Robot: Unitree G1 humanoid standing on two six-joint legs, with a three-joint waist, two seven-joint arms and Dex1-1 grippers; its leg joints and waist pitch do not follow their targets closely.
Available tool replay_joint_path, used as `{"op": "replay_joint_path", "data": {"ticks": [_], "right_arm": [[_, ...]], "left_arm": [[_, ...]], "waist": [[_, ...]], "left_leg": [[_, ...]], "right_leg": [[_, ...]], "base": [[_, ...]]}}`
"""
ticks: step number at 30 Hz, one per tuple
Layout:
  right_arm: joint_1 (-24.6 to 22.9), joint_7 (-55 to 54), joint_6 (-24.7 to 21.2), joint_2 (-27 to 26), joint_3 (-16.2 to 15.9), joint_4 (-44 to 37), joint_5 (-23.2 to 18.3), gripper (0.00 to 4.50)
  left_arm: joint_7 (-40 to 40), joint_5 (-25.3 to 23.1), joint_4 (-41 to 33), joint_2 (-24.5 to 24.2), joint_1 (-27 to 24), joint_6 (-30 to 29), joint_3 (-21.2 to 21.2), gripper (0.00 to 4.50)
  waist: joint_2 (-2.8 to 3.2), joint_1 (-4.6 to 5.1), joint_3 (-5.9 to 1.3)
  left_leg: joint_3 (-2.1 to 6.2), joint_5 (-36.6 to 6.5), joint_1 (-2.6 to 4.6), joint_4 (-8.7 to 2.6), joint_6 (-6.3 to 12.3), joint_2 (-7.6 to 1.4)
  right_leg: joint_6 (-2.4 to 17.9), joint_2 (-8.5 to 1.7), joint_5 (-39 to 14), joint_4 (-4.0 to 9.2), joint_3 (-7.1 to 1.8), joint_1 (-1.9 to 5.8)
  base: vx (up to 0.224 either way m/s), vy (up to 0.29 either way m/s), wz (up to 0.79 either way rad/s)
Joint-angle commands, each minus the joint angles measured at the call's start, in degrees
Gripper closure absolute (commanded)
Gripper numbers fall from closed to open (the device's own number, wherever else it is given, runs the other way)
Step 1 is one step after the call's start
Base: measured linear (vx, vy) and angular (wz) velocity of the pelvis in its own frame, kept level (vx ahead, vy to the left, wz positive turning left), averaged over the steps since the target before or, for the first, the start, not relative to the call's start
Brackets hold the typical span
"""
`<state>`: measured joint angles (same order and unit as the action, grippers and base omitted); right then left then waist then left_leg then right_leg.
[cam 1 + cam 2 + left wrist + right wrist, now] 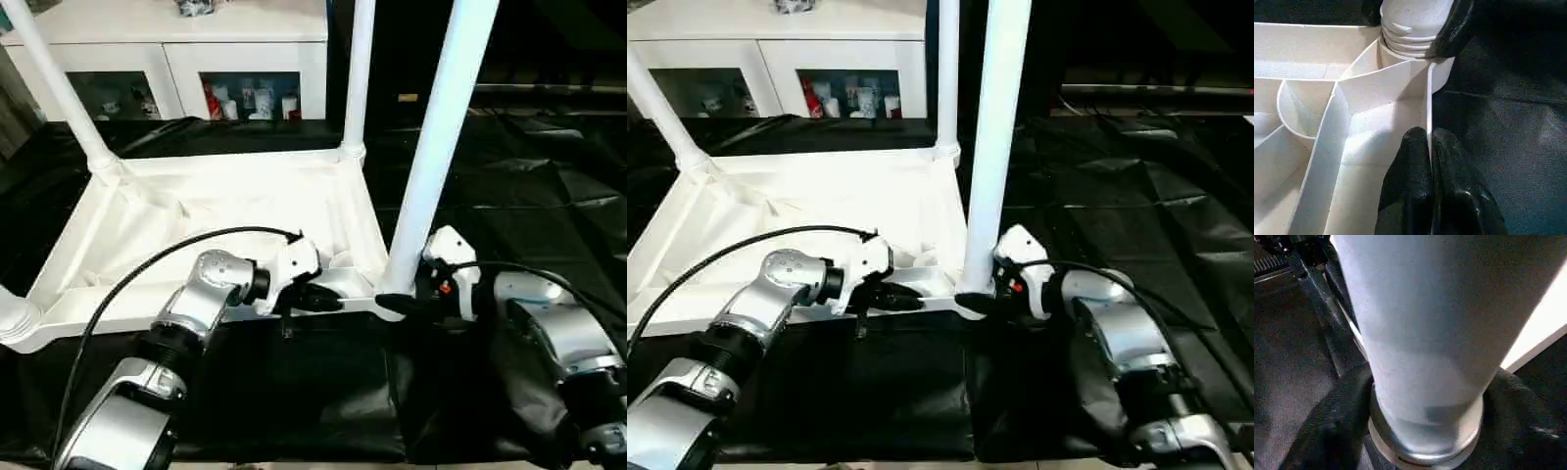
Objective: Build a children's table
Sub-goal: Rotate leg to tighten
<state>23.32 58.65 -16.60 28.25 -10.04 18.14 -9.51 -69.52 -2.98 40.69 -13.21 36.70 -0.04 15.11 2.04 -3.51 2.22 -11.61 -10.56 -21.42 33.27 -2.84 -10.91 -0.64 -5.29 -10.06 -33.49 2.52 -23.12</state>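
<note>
At the near right corner of the upturned tabletop point(225, 211), which lies on the black-covered desk point(529, 196), a white leg point(436, 147) stands in its corner socket point(1415, 34). Two more legs are seen upright at the far left point(59, 88) and far right point(358, 73) corners, and the stub of a fourth at the near left corner point(15, 318).

The step in hand is judged to be the seating of the near right leg. It would be done well if the leg were kept plumb and driven straight down and round into the socket, with the tabletop held from sliding or lifting. Ribbed rings are visible at the leg's foot in the left wrist view, so full seating is not yet confirmed. Any lean at the top of so long a leg would be expected to bind the joint.

The right pincer point(397, 304) is set round the base of this leg, one black finger on each side, as the right wrist view shows; the jaws stand as wide as the tube and appear to be in contact with it, though the firmness of the grip cannot be told.

The left pincer point(1431, 181) is closed, its fingertips point(1410, 161) pinching the thin near rim point(1428, 103) of the tabletop just beside the socket, so steadying it.
</note>
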Motion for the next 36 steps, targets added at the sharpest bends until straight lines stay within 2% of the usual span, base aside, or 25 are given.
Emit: {"op": "replay_joint_path", "data": {"ticks": [1, 11, 12, 14, 17, 18, 19, 20, 21, 22, 23, 25, 26, 27, 29, 30, 35, 36], "right_arm": [[0.9, -0.1, 0.6, -0.1, -0.6, 0.6, 0.4, 1.62], [0.2, 0.1, 1.2, -0.6, -0.6, 1.6, 0.8, 1.78], [-0.3, -1.3, 1.0, -1.5, -0.1, 1.8, 0.6, 1.78], [-0.6, -3.4, 0.7, -2.5, 0.6, 2.3, 0.6, 1.78], [-0.7, -13.3, 0.1, -7.3, 3.5, 5.2, 1.1, 1.78], [-0.3, -21.1, -0.3, -10.9, 5.0, 7.4, 2.1, 1.78], [-0.2, -23.2, -0.5, -11.8, 5.3, 8.0, 2.5, 1.78], [0.5, -29.4, -1.0, -14.2, 6.3, 9.9, 3.6, 1.78], [0.5, -29.4, -1.0, -14.2, 6.3, 9.9, 3.6, 1.78], [1.6, -34.7, -1.7, -16.4, 7.5, 11.9, 3.9, 1.78], [3.0, -40.0, -2.1, -18.8, 8.7, 14.0, 4.3, 1.78], [3.8, -42.1, -2.0, -20.0, 8.8, 15.0, 4.6, 1.78], [3.9, -42.2, -1.9, -20.1, 8.8, 15.1, 4.7, 1.78], [4.4, -41.5, -1.1, -20.6, 8.1, 15.4, 4.9, 1.78], [5.1, -40.4, 0.5, -21.4, 7.6, 15.6, 5.1, 1.78], [5.4, -39.1, 1.6, -21.5, 7.6, 15.3, 4.9, 1.22], [6.8, -35.3, 4.3, -19.0, 9.0, 14.2, 3.2, 0.80], [6.8, -30.5, 3.6, -16.3, 8.5, 12.5, 2.4, 0.71]], "left_arm": [[-1.5, 3.9, -1.8, 0.8, -0.9, 0.2, -1.1, 4.50], [-1.7, 3.4, -2.6, 0.1, -2.1, -0.6, -0.8, 4.50], [-0.8, 3.1, -2.4, 0.4, -2.1, -0.6, -0.8, 4.50], [0.7, 2.6, -1.9, 0.8, -2.1, -0.7, -0.9, 4.50], [8.4, -0.6, 1.3, 2.7, -0.9, -1.3, -0.6, 4.50], [14.1, -1.3, 3.3, 5.2, 0.1, -2.2, -1.4, 4.50], [15.2, -1.3, 3.6, 6.0, 0.3, -2.7, -1.6, 4.50], [18.4, -1.5, 4.5, 8.0, 1.1, -3.9, -1.8, 4.50], [18.4, -1.5, 4.5, 8.0, 1.1, -3.9, -1.8, 4.50], [22.1, -2.1, 5.4, 10.1, 1.9, -4.8, -1.9, 4.50], [25.6, -2.5, 6.5, 12.6, 2.8, -5.8, -1.8, 4.50], [28.1, -2.9, 7.3, 14.1, 3.5, -6.1, -1.7, 4.50], [28.7, -3.0, 7.5, 14.4, 3.6, -6.0, -1.6, 4.50], [28.6, -3.0, 7.7, 15.3, 3.8, -6.1, -1.2, 4.50], [28.2, -3.5, 8.3, 16.3, 4.1, -5.6, -0.5, 4.50], [27.8, -3.9, 8.6, 16.3, 4.2, -5.0, -0.3, 4.50], [26.2, -4.2, 9.1, 13.6, 4.4, -3.0, -0.7, 4.50], [24.0, -3.8, 8.8, 12.1, 4.1, -1.5, -0.7, 4.50]], "waist": [[-1.51, -0.28, -3.35], [-1.44, -0.20, -3.42], [-1.31, -0.19, -3.43], [-1.42, -0.07, -3.40], [-1.31, 0.61, -2.97], [-1.34, 0.72, -2.92], [-1.37, 1.38, -2.66], [-1.62, 1.53, -2.73], [-1.58, 1.70, -2.67], [-1.43, 1.87, -2.60], [-1.38, 1.96, -2.53], [-1.48, 2.09, -2.46], [-1.21, 1.98, -2.54], [-1.27, 1.94, -2.54], [-1.27, 1.75, -2.76], [-1.28, 1.74, -2.80], [-1.29, 1.54, -2.95], [-1.44, 1.54, -3.02]], "left_leg": [[0.78, -9.0, 0.58, -3.30, 5.43, -2.26], [0.77, -8.3, 0.55, -3.18, 5.80, -2.20], [0.77, -8.4, 0.61, -3.17, 5.76, -2.21], [0.77, -8.6, 0.54, -3.19, 5.56, -2.18], [0.83, -11.8, 0.63, -3.47, 3.94, -2.03], [0.93, -12.8, 0.65, -3.54, 3.19, -1.96], [1.15, -16.4, 1.02, -3.91, 0.84, -1.81], [1.30, -16.9, 1.02, -3.92, 0.41, -1.71], [1.30, -17.4, 1.11, -3.97, 0.15, -1.73], [1.40, -19.4, 1.35, -3.97, 0.07, -1.65], [1.36, -19.7, 1.47, -4.00, -0.04, -1.64], [1.59, -21.0, 1.58, -4.01, -0.37, -1.40], [1.68, -20.9, 1.57, -4.13, -0.14, -1.52], [1.60, -20.9, 1.63, -4.15, 0.12, -1.54], [1.59, -19.1, 1.21, -4.36, 1.01, -1.60], [1.56, -18.6, 0.96, -4.39, 1.42, -1.64], [1.40, -17.5, 0.95, -4.23, 2.45, -1.67], [1.34, -16.8, 0.76, -4.15, 2.98, -1.65]], "right_leg": [[15.1, -2.80, -9.3, 3.13, -1.60, 2.78], [15.3, -2.71, -8.3, 2.95, -1.57, 2.84], [15.3, -2.71, -8.4, 2.97, -1.58, 2.80], [15.3, -2.71, -8.7, 3.00, -1.60, 2.78], [14.2, -2.68, -14.0, 3.70, -1.70, 2.31], [13.7, -2.73, -16.0, 3.84, -1.70, 2.31], [11.8, -2.64, -22.3, 4.49, -1.60, 1.89], [11.0, -2.67, -23.9, 4.58, -1.53, 2.11], [10.6, -2.66, -24.8, 4.70, -1.64, 1.88], [9.6, -2.70, -27.5, 5.14, -1.67, 1.65], [9.4, -2.66, -28.1, 5.27, -1.71, 1.41], [7.8, -2.70, -31.6, 5.78, -1.42, 1.33], [7.2, -2.76, -31.5, 5.97, -1.43, 1.40], [7.1, -2.69, -31.0, 6.11, -1.43, 1.30], [7.9, -2.69, -26.6, 5.79, -1.50, 1.76], [8.1, -2.71, -25.2, 5.63, -1.51, 1.87], [9.7, -2.78, -22.2, 5.34, -1.61, 2.06], [9.9, -2.79, -21.3, 5.19, -1.62, 2.22]], "base": [[0.000, 0.000, 0.00], [0.000, 0.000, 0.00], [0.000, 0.000, 0.00], [0.000, 0.000, 0.00], [0.000, 0.000, 0.00], [0.000, 0.000, 0.00], [0.000, 0.000, 0.00], [0.000, 0.000, 0.00], [0.000, 0.000, 0.00], [0.000, 0.000, 0.00], [0.000, 0.000, 0.00], [0.000, 0.000, 0.00], [0.000, 0.000, 0.00], [0.000, 0.000, 0.00], [0.000, 0.000, 0.00], [0.000, 0.000, 0.00], [0.000, 0.000, 0.00], [0.000, 0.000, 0.00]]}}
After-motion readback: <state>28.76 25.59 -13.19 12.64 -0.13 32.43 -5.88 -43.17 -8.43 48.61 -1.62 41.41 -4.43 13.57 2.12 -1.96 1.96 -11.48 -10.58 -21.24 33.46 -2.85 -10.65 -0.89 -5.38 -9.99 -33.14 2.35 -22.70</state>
